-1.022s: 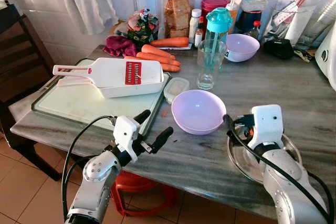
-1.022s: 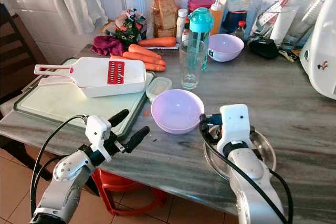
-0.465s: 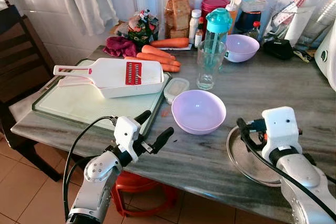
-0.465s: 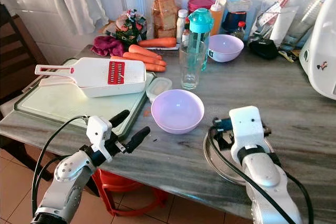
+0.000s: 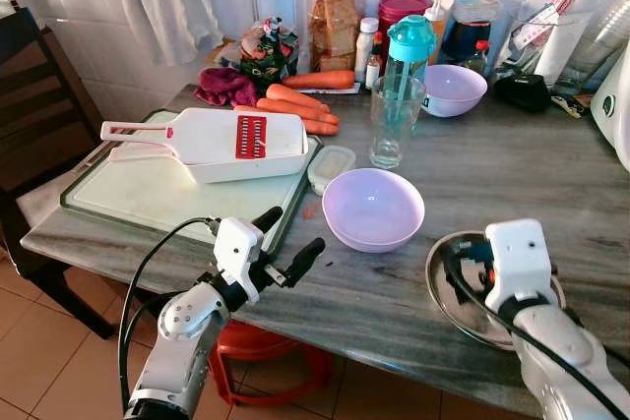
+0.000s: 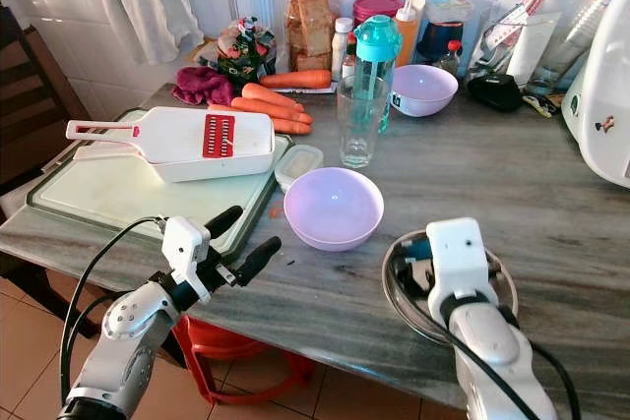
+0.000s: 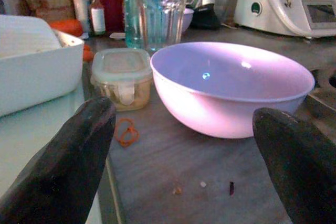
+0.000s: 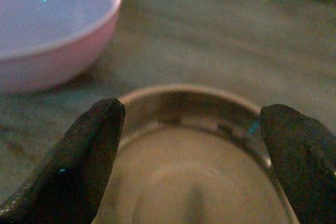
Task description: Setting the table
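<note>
Near the grey marble table's (image 5: 551, 174) front edge lies a round steel plate (image 8: 210, 182), just beside a lilac plastic bowl (image 5: 373, 208). Over it hangs the right gripper (image 8: 191, 145), fingers spread apart. Farther left, the left gripper (image 5: 285, 243) hovers open beside a green cutting board (image 5: 148, 199).

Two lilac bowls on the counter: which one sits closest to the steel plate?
The front lilac bowl, beside the steel plate under the right end effector. The back lilac bowl sits near the wall, behind the drinking glass.
</note>
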### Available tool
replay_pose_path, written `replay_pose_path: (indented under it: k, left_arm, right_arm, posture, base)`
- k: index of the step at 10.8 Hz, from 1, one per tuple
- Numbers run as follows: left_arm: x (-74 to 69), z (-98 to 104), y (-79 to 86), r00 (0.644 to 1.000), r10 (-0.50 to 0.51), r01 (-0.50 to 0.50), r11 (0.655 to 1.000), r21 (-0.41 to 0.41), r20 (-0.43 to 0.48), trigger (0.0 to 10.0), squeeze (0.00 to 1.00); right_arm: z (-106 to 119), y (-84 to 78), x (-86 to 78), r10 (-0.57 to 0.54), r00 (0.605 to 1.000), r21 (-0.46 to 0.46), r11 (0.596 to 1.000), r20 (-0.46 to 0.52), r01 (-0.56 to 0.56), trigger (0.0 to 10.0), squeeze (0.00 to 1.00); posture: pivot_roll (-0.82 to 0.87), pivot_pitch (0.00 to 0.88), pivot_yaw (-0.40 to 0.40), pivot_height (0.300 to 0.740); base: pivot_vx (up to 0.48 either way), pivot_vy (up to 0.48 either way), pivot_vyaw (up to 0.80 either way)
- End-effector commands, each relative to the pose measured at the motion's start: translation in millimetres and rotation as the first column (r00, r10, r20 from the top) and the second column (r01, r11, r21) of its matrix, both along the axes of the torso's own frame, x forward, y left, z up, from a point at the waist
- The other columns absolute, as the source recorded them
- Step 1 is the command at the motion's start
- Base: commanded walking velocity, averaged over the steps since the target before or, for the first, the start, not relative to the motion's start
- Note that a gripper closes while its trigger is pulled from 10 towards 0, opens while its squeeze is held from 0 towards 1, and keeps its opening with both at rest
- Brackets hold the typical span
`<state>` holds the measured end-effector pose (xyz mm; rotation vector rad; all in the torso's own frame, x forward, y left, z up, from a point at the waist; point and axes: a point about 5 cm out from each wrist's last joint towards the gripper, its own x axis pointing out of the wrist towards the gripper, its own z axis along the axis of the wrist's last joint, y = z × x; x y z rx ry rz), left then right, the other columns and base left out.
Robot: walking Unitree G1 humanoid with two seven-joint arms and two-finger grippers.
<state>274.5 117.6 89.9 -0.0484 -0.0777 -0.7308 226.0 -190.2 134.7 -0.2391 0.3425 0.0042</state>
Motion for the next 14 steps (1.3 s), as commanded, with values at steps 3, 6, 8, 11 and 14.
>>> replay_pose_path:
  k: [3, 6, 8, 11, 14]
  left_arm:
    - [1.0, 4, 2.4, 1.0, 0.004, -0.004, 1.0, 0.017, 0.016, 10.0, 0.0]
    - [1.8, 4, 5.0, 1.0, 0.003, -0.003, 1.0, 0.031, 0.015, 10.0, 0.0]
    - [1.8, 4, 6.2, 1.0, 0.003, -0.003, 0.999, 0.04, 0.014, 10.0, 0.0]
    - [0.5, 4, 7.2, 1.0, 0.001, -0.002, 0.999, 0.048, 0.01, 10.0, 0.0]
    - [0.9, 5, 9.2, 1.0, 0.005, -0.005, 0.999, 0.054, 0.013, 10.0, 0.0]
  right_arm:
    - [-11, -0.8, -7.8, -0.034, 0.997, 0.056, 0.998, -0.074, 0.038, 10.0, 0.96]
    - [-23, 3.8, -2.7, -0.034, 0.992, 0.111, 0.993, -0.118, 0.047, 10.0, 0.86]
    - [-28, 8.3, -1.0, -0.04, 0.989, 0.156, 0.986, -0.141, 0.062, 10.0, 0.82]
    - [-29, 21.7, 6.5, -0.017, 0.99, 0.229, 0.972, -0.143, 0.05, 10.0, 0.78]
    - [-19, 28.7, 7.8, 0.009, 0.997, 0.207, 0.978, -0.082, 0.008, 10.0, 0.77]
  posture:
    - [-0.04, 0.047, 0.028, 0.74]
    - [-0.03, 0.048, 0.033, 0.74]
    - [-0.03, 0.052, 0.033, 0.74]
    - [-0.02, 0.056, 0.038, 0.74]
    - [-0.02, 0.058, 0.038, 0.74]
  base:
    - [0.0, 0.0, 0.0]
    - [0.0, 0.0, 0.0]
    - [0.0, 0.0, 0.0]
    - [0.0, 0.0, 0.0]
    - [0.0, 0.0, 0.0]
